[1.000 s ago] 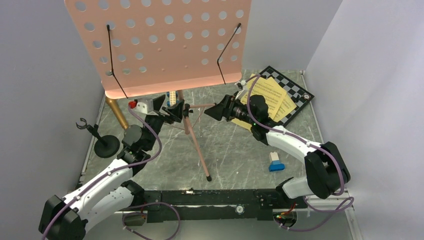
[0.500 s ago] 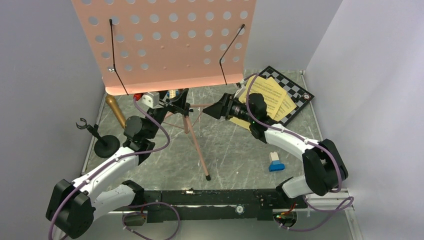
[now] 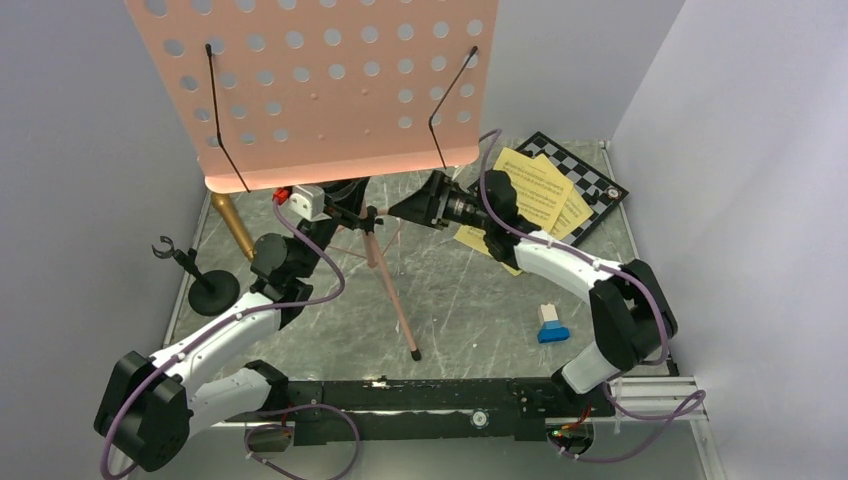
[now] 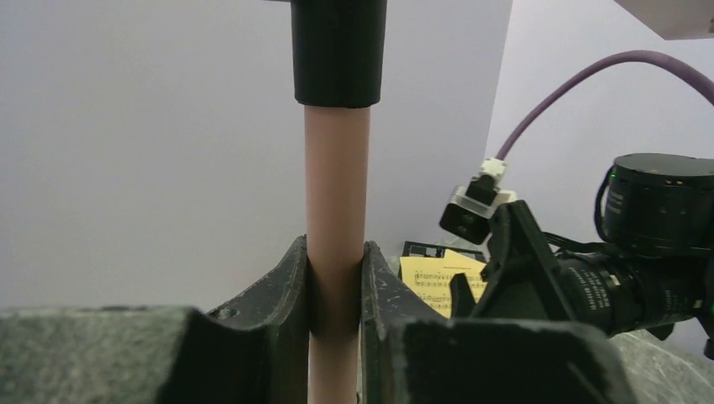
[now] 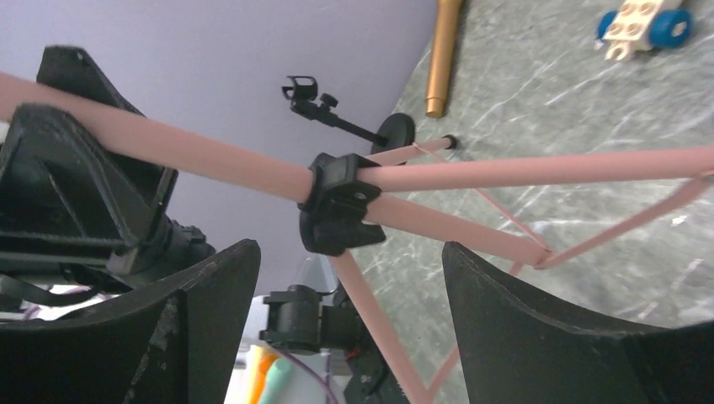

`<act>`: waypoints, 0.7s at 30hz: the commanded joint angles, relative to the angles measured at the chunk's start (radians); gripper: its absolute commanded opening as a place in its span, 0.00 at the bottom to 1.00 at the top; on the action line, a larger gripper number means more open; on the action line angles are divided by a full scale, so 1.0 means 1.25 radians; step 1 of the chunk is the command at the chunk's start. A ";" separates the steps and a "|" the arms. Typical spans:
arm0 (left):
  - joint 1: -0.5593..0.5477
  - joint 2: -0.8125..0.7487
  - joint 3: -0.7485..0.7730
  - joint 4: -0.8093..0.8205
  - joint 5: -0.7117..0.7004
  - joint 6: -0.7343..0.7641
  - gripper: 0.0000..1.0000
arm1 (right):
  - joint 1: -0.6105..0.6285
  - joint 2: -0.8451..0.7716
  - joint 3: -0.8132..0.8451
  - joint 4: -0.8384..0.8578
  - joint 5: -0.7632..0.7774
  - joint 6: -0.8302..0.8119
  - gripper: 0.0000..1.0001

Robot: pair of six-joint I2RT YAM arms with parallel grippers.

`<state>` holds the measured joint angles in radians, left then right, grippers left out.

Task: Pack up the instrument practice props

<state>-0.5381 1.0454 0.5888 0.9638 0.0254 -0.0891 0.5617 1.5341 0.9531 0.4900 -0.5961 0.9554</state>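
While my left pincer (image 4: 337, 282) clamps the pink music stand (image 4: 337, 168) by its upright pole, just under the black collar (image 4: 338, 50), my right pincer (image 5: 349, 252) is spread wide. It faces the black leg hub (image 5: 337, 202) and touches nothing. The stand fills the middle of the overhead frame, one foot on the tabletop (image 3: 470, 300) at lower centre. To fold it well, I judge the left should steady the pole while the right closes squarely on the hub, not on a thin strut. Farther off, the yellow sheet-music pages (image 3: 535, 190) lie at upper right, with the microphone (image 3: 232, 225) and mic stand (image 3: 205, 285) at left.
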 commanded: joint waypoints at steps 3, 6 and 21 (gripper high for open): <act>0.005 -0.021 -0.015 0.085 -0.018 0.002 0.00 | 0.037 0.076 0.119 -0.051 -0.072 0.094 0.80; 0.006 -0.029 -0.017 0.077 -0.049 0.008 0.00 | 0.052 0.091 0.139 -0.091 -0.059 0.072 0.75; 0.006 -0.037 -0.035 0.081 -0.049 0.012 0.00 | 0.058 0.168 0.116 0.098 -0.095 0.291 0.64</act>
<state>-0.5381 1.0225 0.5549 1.0035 0.0055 -0.0780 0.6346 1.7321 1.0836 0.4965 -0.6987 1.2232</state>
